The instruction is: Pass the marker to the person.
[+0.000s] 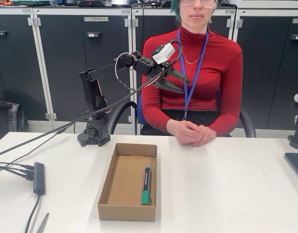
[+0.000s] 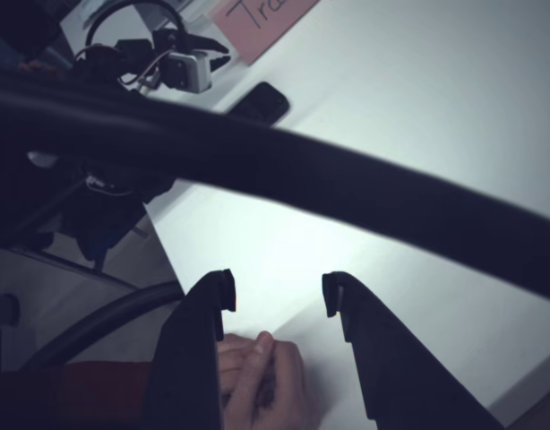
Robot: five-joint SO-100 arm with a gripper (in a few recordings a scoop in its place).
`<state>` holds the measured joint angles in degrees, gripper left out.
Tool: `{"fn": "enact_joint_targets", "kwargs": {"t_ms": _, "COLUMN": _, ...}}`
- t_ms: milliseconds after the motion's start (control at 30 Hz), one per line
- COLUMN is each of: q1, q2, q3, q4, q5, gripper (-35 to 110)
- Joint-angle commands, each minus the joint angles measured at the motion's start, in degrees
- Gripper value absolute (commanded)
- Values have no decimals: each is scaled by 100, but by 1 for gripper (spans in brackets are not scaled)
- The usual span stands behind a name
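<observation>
One slim, stiff, light marker (image 1: 146, 185) lies in the cardboard box (image 1: 121, 209) well below the raised, empty, spread-fingered gripper (image 1: 180, 83), and its smooth barrel looks slippery, so gripping mid-barrel across the label seems safest.

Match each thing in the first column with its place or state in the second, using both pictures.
Things:
1. marker
2. claw
3. hands
4. box

Places or states:
A. clasped on the table's far edge
B. raised in the air, open and empty
C. lying inside the box by its right wall
D. open-topped, on the table before the arm

Pairs: 1-C, 2-B, 3-A, 4-D
</observation>
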<state>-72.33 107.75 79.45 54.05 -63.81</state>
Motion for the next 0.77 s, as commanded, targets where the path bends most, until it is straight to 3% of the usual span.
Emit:
{"fn": "enact_joint_targets", "kwargs": {"t_ms": 0, "q1": -123, "q2": 334, "q3": -35, "q4": -18, "q5": 44, "gripper": 22}}
{"fn": "enact_joint_targets", "kwargs": {"t_ms": 733, "q1": -79, "q2": 431, "q3": 35, "q4": -53, "q5": 35, "gripper": 22}}
